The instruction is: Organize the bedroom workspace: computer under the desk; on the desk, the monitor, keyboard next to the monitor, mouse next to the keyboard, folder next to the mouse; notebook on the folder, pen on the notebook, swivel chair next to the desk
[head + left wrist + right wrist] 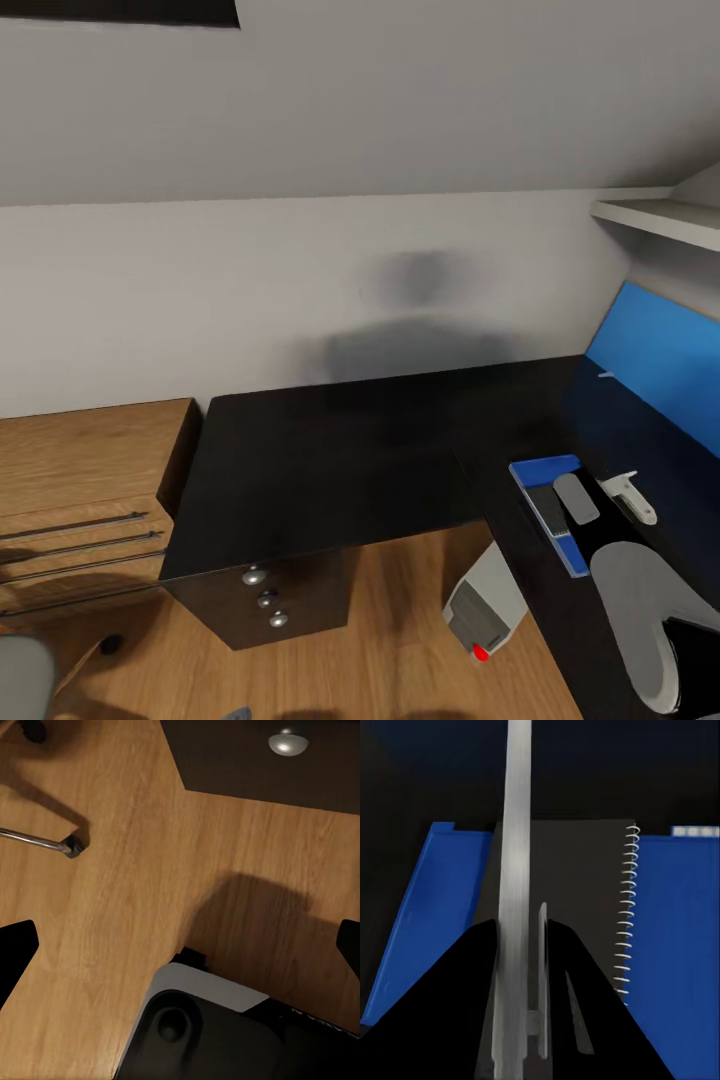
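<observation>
Fingers (472, 1005) of the right arm are clamped on a slim grey pen (516, 870), held above the grey spiral notebook (585, 892) on the blue folder (675, 945), apparently for stacking.

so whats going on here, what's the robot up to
The robot is at the black desk, tidying the workspace. Its right gripper is closed on the pen, held over the spiral notebook, which already lies on the blue folder on the desk. The pen is not set down yet. The left gripper hangs open over the wooden floor, holding nothing. The computer sits on the floor under the desk.
</observation>
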